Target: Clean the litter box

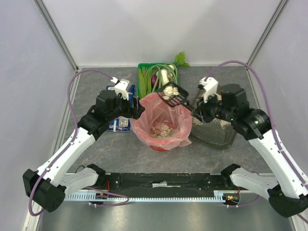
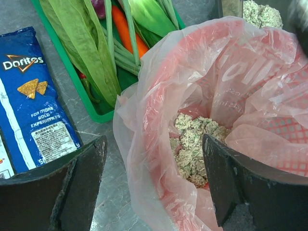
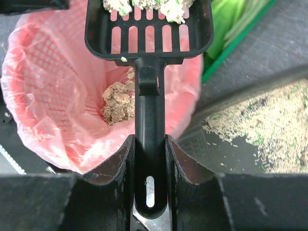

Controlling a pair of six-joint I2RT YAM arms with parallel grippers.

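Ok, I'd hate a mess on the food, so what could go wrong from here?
The loaded scoop, held by the right gripper, hangs over the far rim of the pink-bagged bin, next to the green crate of vegetables; clumps could tip into the crate. The open left gripper straddles the edge of the bag and might snag it, tugging the bin.

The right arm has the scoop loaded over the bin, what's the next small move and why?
Probably tip the black slotted plastic scoop to empty it: the right tool grips its handle, pale litter clumps sit on it, and the round pink-bagged bin lies below.
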